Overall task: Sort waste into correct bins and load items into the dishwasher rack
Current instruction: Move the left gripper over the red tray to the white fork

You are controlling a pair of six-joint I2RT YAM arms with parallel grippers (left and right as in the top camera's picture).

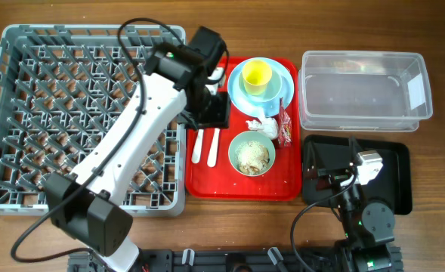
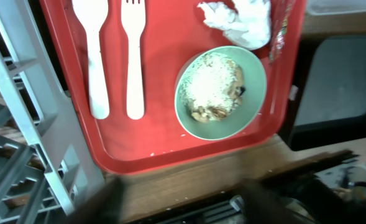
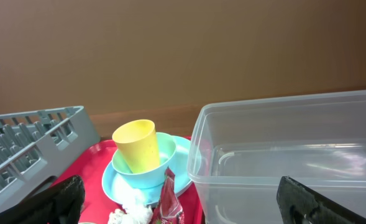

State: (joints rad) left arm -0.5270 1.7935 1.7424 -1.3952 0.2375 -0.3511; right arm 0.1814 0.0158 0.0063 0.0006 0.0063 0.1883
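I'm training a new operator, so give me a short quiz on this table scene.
1. True or false: the small yellow plastic cup stands inside a pale blue bowl.
2. What holds the pale rice-like crumbs? A) round mint-green bowl B) clear plastic tub C) shallow black tray
3. Name the two white plastic utensils lying on the flat red serving tray.
Key: 1 true; 2 A; 3 spoon and fork.

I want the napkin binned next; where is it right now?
Overhead view: the crumpled white napkin lies on the red tray, right half, between the pale blue plate and the mint-green bowl, beside the snack wrapper.
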